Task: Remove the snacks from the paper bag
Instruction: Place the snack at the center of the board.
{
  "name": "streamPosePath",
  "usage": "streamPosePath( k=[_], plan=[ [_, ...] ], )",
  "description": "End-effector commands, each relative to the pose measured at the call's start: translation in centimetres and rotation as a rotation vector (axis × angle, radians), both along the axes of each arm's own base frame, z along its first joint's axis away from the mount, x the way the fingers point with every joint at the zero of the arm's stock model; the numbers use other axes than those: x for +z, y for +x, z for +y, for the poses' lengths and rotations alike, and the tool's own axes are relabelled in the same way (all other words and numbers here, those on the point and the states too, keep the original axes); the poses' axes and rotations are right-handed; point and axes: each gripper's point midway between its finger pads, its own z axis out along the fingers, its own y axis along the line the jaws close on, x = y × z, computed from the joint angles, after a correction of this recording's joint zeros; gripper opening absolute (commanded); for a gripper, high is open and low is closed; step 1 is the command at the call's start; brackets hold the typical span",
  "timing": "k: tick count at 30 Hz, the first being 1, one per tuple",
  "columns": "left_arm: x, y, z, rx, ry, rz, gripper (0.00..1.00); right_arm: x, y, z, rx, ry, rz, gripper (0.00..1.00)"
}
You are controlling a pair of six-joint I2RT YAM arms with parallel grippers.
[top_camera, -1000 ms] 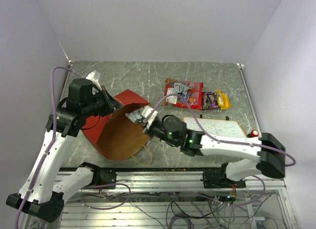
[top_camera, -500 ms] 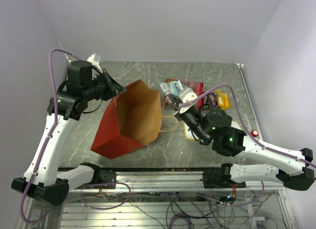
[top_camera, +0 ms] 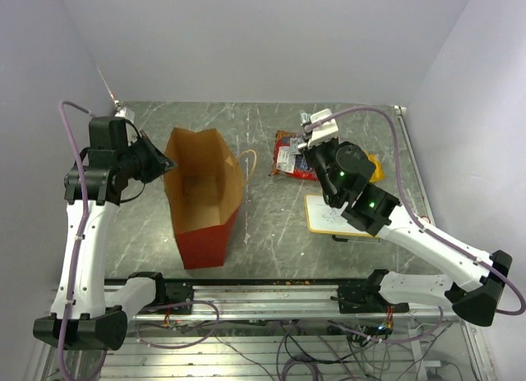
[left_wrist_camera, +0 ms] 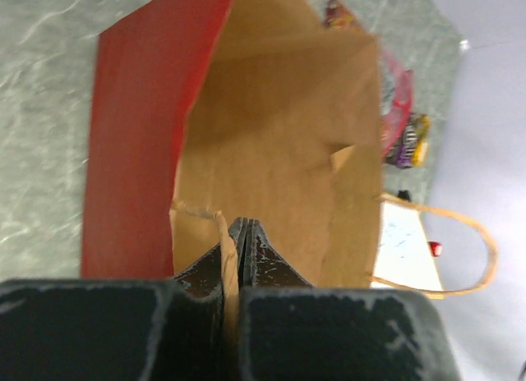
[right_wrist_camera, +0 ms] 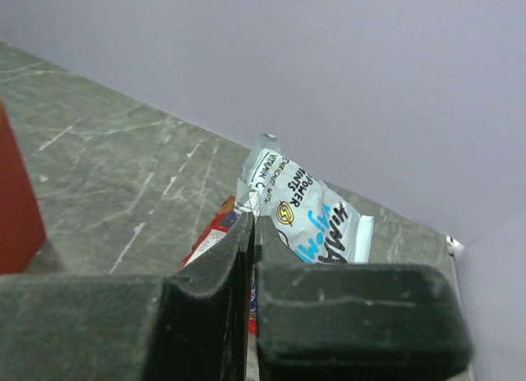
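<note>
**Paper bag** point(top_camera: 204, 202): stands on the desk point(top_camera: 271, 233) at centre-left of the top view. Its mouth opens toward the camera. The outside is red, and the brown inside is visible down to the folded base. One loop handle point(top_camera: 247, 163) hangs over the rim on the bag's right side in the frame.

**Left pincer** point(top_camera: 167, 162): sits at the upper left rim of the bag. In the left wrist view its fingers are pressed flat together with the bag's other handle pinched between them.

**Right pincer** point(top_camera: 315, 128): sits high in the upper centre-right of the top view, over the group of snacks and well apart from the bag. In the right wrist view it is clamped narrow on the crimped edge of a pale blue-white packet point(right_wrist_camera: 311, 214). The packet sticks out beyond the fingertips and shows against the back wall.

**Other snacks**: all lie on the desk outside the bag.
- A large flat red packet point(top_camera: 288, 158) with a white label lies just below the right pincer in the top view, partly covered by the arm.
- A yellow packet point(top_camera: 375, 164) shows to the right of that arm.
- A dark purple packet point(left_wrist_camera: 408, 143) appears at the upper right of the left wrist view, beside the yellow one.

**White board** point(top_camera: 329, 217): lies on the desk at the lower right of the red packet, partly under the right arm.
</note>
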Motion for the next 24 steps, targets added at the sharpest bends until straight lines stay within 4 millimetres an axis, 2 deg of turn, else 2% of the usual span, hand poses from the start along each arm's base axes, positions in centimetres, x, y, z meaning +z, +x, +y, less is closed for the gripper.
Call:
streamPosePath(
  k=[1, 5, 8, 10, 14, 17, 20, 21, 24],
  plan=[
    [-3.7, -3.2, 2.4, 0.061, 0.115, 0.119, 0.07, -1.0, 1.9, -0.8, -0.029, 0.056, 0.054, 0.00],
    [-4.8, -4.2, 2.8, 0.091, 0.126, 0.148, 0.07, -4.7, 4.7, -2.2, -0.083, 0.029, 0.154, 0.00],
    [-4.5, -4.5, 3.5, 0.117, 0.151, 0.155, 0.09, -7.5, 7.1, -3.5, -0.112, 0.023, 0.237, 0.00],
    [-3.9, -4.6, 3.8, 0.127, 0.170, 0.149, 0.15, -9.3, 8.7, -4.6, -0.146, 0.016, 0.281, 0.00],
    [-2.2, -4.9, 4.4, 0.144, 0.197, 0.115, 0.36, -13.0, 12.2, -7.3, -0.221, 0.036, 0.382, 0.00],
    [-0.9, -5.2, 4.5, 0.146, 0.198, 0.072, 0.54, -14.8, 14.4, -8.5, -0.253, 0.062, 0.428, 0.00],
    [0.2, -5.6, 4.4, 0.140, 0.197, 0.036, 0.83, -16.8, 16.0, -9.4, -0.292, 0.086, 0.468, 0.00],
    [0.5, -5.7, 4.3, 0.134, 0.199, 0.028, 0.89, -17.4, 16.4, -9.7, -0.302, 0.102, 0.486, 0.00],
    [1.8, -5.9, 4.2, 0.115, 0.203, -0.002, 0.96, -18.8, 17.1, -9.9, -0.300, 0.147, 0.525, 0.00]
  ],
)
